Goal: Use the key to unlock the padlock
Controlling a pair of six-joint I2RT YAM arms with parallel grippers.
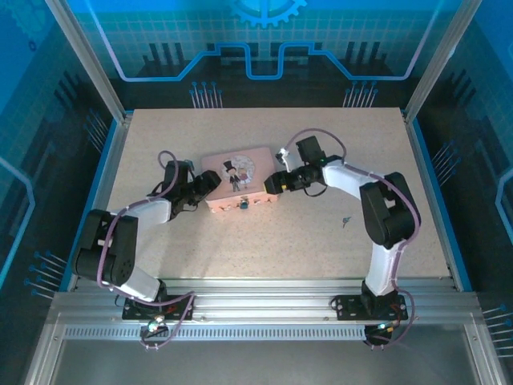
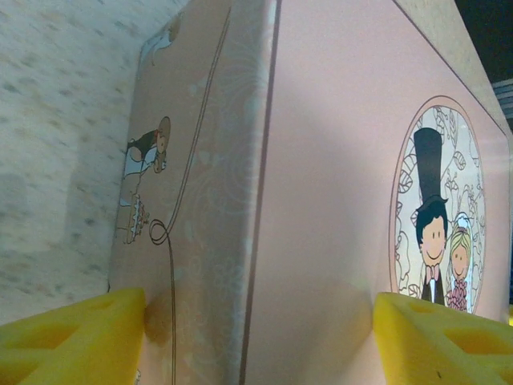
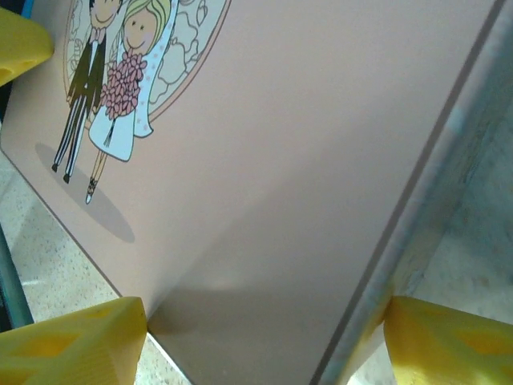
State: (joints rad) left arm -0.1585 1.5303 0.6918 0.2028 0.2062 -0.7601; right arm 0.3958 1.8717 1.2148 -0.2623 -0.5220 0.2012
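Observation:
A pink box [image 1: 237, 178] with a cartoon bride and groom on its lid sits mid-table. A small padlock [image 1: 243, 205] with a blue body hangs at the box's front wall. The key [image 1: 345, 220] lies on the table to the right, apart from both arms. My left gripper [image 1: 210, 184] straddles the box's left end; in the left wrist view its gripper [image 2: 256, 341] has yellow pads [image 2: 68, 341] pressed against the box [image 2: 321, 160]. My right gripper [image 1: 273, 183] straddles the right end, where the gripper [image 3: 264, 341] has pads [image 3: 76, 349] touching the box [image 3: 288, 160].
The speckled tabletop [image 1: 264, 249] has free room in front of the box and around the key. Metal frame posts [image 1: 80, 64] and blue panels wall in the sides and back. The arm bases sit at the near rail [image 1: 256, 309].

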